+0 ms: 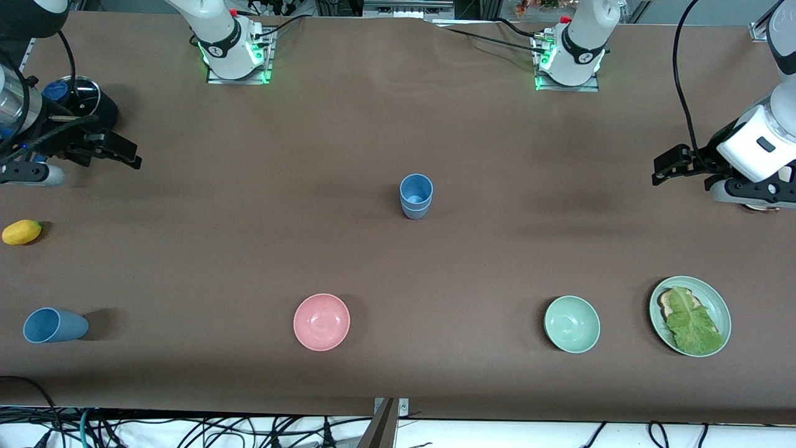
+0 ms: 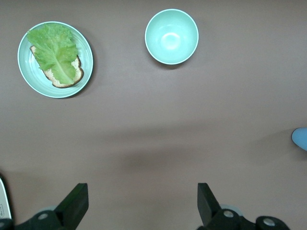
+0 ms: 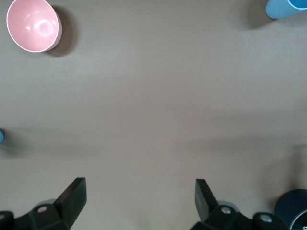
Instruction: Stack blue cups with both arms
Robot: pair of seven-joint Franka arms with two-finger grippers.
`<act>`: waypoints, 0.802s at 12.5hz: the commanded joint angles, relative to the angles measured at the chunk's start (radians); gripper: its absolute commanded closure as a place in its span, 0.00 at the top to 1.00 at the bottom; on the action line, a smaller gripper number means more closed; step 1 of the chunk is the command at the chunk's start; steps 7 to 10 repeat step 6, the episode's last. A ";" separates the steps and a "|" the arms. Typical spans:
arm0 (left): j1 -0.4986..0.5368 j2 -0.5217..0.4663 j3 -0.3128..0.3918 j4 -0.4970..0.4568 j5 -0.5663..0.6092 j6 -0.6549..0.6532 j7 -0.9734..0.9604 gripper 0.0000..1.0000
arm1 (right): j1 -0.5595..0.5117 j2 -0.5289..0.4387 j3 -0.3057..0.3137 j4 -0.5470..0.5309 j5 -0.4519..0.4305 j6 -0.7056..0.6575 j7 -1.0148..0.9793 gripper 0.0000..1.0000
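Two blue cups (image 1: 416, 196) stand nested upright, one in the other, in the middle of the table. A third blue cup (image 1: 55, 325) lies on its side near the front camera at the right arm's end; it also shows in the right wrist view (image 3: 286, 7). My right gripper (image 1: 127, 155) is open and empty, above bare table at the right arm's end (image 3: 140, 187). My left gripper (image 1: 660, 170) is open and empty, above bare table at the left arm's end (image 2: 142, 191). An edge of the nested cups (image 2: 300, 139) shows in the left wrist view.
A pink bowl (image 1: 321, 322) and a green bowl (image 1: 572, 324) sit nearer the front camera than the stack. A green plate (image 1: 719, 304) holds bread and lettuce. A yellow fruit (image 1: 22, 232) and a dark round object (image 1: 84, 99) lie at the right arm's end.
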 commanded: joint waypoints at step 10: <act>0.004 0.011 0.002 0.024 -0.017 -0.020 0.021 1.00 | 0.038 0.019 0.023 0.008 -0.010 -0.035 -0.006 1.00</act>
